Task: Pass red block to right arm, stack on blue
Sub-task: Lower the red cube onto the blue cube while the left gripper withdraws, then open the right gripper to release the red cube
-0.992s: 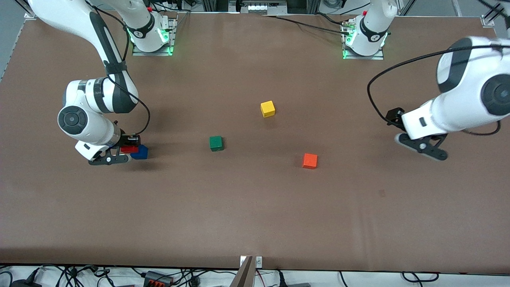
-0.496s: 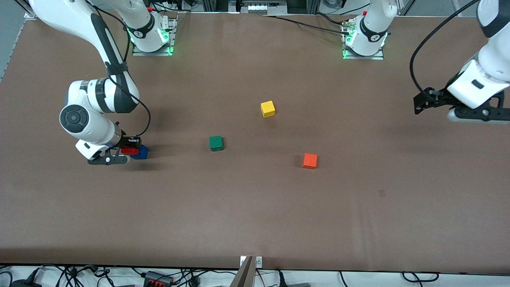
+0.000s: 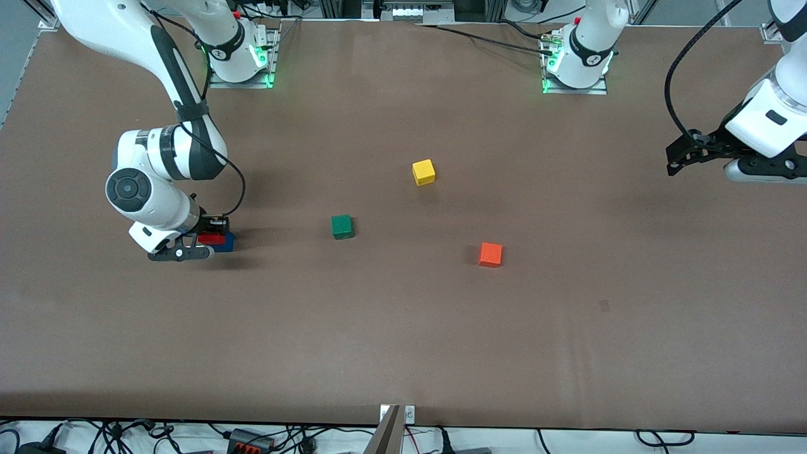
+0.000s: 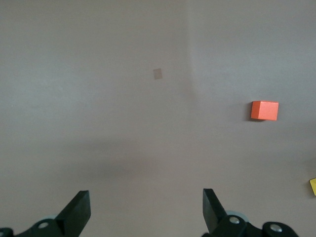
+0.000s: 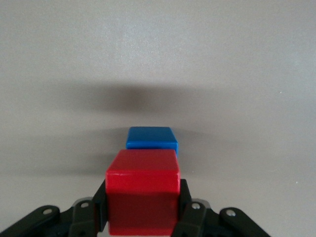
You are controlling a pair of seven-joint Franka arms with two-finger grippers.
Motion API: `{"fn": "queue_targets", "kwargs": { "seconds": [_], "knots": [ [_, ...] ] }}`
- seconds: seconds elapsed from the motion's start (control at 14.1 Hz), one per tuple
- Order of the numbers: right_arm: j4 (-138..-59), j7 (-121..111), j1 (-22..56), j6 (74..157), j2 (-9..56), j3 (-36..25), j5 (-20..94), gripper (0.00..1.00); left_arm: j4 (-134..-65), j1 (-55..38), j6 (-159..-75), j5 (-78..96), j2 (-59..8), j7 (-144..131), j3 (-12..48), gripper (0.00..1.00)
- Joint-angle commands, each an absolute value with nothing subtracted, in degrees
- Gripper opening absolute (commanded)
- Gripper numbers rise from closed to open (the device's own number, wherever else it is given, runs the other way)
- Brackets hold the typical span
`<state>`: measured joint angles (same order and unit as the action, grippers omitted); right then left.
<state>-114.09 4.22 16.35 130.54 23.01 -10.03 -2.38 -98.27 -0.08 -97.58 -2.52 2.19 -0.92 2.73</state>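
My right gripper [image 3: 211, 239] is shut on the red block [image 3: 212, 238] at the right arm's end of the table. It holds it low, partly over the blue block [image 3: 225, 242] on the table. In the right wrist view the red block [image 5: 143, 190] sits between the two fingers, with the blue block [image 5: 151, 138] showing just past it. My left gripper [image 3: 684, 154] is open and empty, raised over the left arm's end of the table. Its fingertips [image 4: 81, 207] show wide apart in the left wrist view.
A green cube [image 3: 341, 226], a yellow cube [image 3: 423, 171] and an orange cube [image 3: 490, 254] lie apart mid-table. The orange cube [image 4: 264, 110] also shows in the left wrist view, with a corner of the yellow cube [image 4: 313, 186] at the edge.
My left arm has swung up and away toward its own end of the table. My right gripper has shifted the red block slightly toward the blue block.
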Motion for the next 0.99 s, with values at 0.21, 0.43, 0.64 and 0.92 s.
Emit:
{"fn": "queue_targets", "kwargs": {
  "seconds": [0.21, 0.43, 0.64, 0.92],
  "knots": [
    [-115.4, 5.27, 16.0, 131.31, 22.24, -9.93, -3.08, 0.11, -99.4, -0.09, -95.01, -1.67, 3.43, 0.53, 2.02, 1.0],
    [-115.14, 5.45, 15.82, 130.61, 21.63, -10.11, -2.9, 1.0, -99.32, -0.09, -93.87, -1.41, 3.43, 0.53, 2.11, 1.0],
    [-113.56, 5.45, 15.82, 127.28, 20.57, -10.37, -2.81, 1.0, -98.62, -0.09, -93.52, 0.53, 3.25, 0.61, 1.93, 1.0],
    [-108.04, 4.93, 15.82, 120.07, 18.11, -10.46, -2.81, 1.0, -98.35, -0.09, -93.87, 0.44, 2.99, 0.53, 1.93, 1.0]
  ]
}}
